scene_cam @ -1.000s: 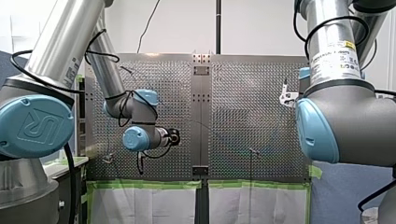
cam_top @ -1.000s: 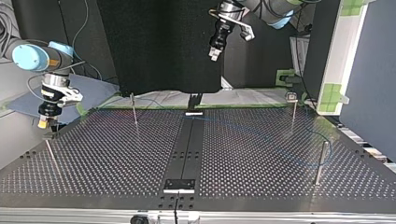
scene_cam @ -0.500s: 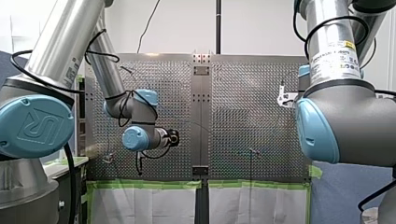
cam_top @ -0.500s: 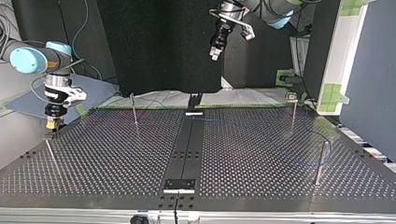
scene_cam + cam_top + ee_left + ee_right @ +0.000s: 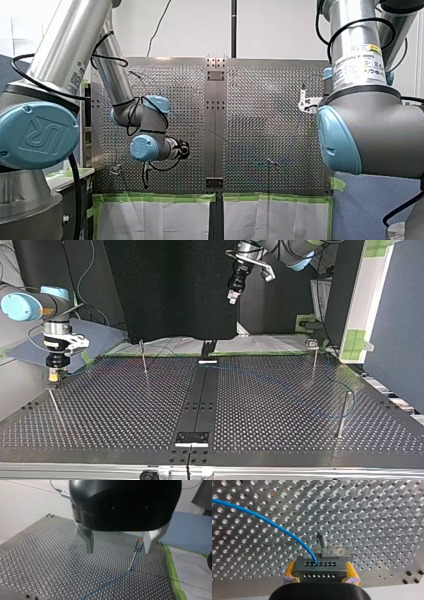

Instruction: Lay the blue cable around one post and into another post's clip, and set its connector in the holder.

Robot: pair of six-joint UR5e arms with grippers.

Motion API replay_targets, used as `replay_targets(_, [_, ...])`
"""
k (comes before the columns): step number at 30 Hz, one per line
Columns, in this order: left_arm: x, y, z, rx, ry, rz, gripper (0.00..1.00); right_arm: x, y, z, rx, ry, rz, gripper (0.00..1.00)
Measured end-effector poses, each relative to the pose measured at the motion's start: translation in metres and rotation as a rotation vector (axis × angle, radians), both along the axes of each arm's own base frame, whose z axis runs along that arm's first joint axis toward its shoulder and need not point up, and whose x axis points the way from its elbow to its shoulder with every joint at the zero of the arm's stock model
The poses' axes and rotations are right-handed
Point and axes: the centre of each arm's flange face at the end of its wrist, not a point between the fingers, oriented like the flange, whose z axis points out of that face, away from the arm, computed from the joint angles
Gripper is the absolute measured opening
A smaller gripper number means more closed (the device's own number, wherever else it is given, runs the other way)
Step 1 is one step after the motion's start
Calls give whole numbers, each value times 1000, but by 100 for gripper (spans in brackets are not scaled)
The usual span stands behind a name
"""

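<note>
Tool on my right arm (image 5: 321, 574) was closed on the grey connector (image 5: 320, 566), its yellow pads (image 5: 290, 571) pressed to the block's two sides. From the connector's face the blue cable (image 5: 269, 521) curved away over the perforated bench (image 5: 374, 517). Just ahead of the connector stood a small metal bracket (image 5: 333, 552) on a pin; whether the two touched was unclear. The tool on my left arm (image 5: 119, 546) hung high above the bench with its metal fingers (image 5: 88, 540) spread wide, holding nothing. Below it a thin post (image 5: 135, 555) rose near one finger, and the cable ran along the bench past the post's foot.
</note>
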Motion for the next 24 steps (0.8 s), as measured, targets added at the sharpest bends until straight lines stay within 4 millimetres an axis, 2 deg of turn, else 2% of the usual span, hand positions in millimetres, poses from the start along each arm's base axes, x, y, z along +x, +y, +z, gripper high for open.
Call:
replay_targets(5, [0,2,-1,8,6,10,100,-5,-4,6,-4,0,0,0])
replay_targets(12, [-1,3,-1,16,10,19,100,-10,-4,4,22,5,-4,0])
replay_targets(24, [-2,4,-2,29,16,23,100,0,2,1,56,-14,74,0])
